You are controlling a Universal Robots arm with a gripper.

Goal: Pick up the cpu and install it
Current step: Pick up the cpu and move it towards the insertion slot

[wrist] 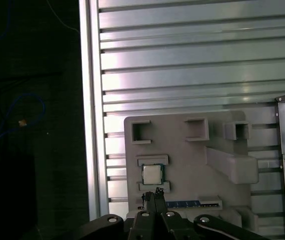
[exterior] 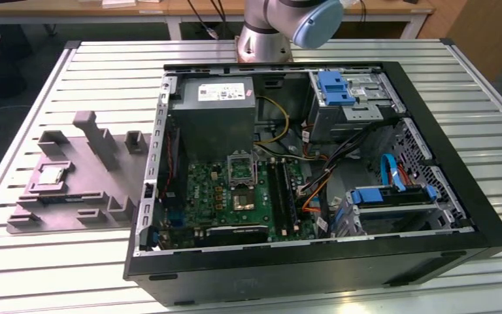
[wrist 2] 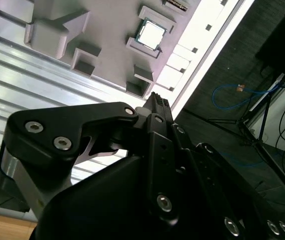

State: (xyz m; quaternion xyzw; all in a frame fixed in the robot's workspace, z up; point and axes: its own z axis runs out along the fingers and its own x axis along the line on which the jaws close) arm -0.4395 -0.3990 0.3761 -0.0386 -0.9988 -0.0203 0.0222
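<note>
The cpu (exterior: 52, 174) is a small silvery square with a pale green rim. It lies in a recess of the grey holder tray (exterior: 85, 196) on the table, at the exterior view's left of the computer case. Both wrist views look down on it from well above, cpu (wrist 2: 150, 34) (wrist: 152, 174) lying beyond the fingertips. My black gripper (wrist 2: 155, 101) (wrist: 153, 194) hangs over the tray with its fingers pressed together and nothing between them. Inside the case, the motherboard (exterior: 233, 203) has its silver socket frame (exterior: 240, 169) hinged up above the socket (exterior: 244, 199).
The open black case (exterior: 321, 261) takes up the middle and right of the slatted aluminium table (exterior: 59, 261). It holds a grey power supply (exterior: 216, 118), blue drive brackets (exterior: 336, 88) and loose cables (exterior: 321, 176). The tray has raised blocks (exterior: 94, 134). The arm's base (exterior: 273, 33) stands behind the case.
</note>
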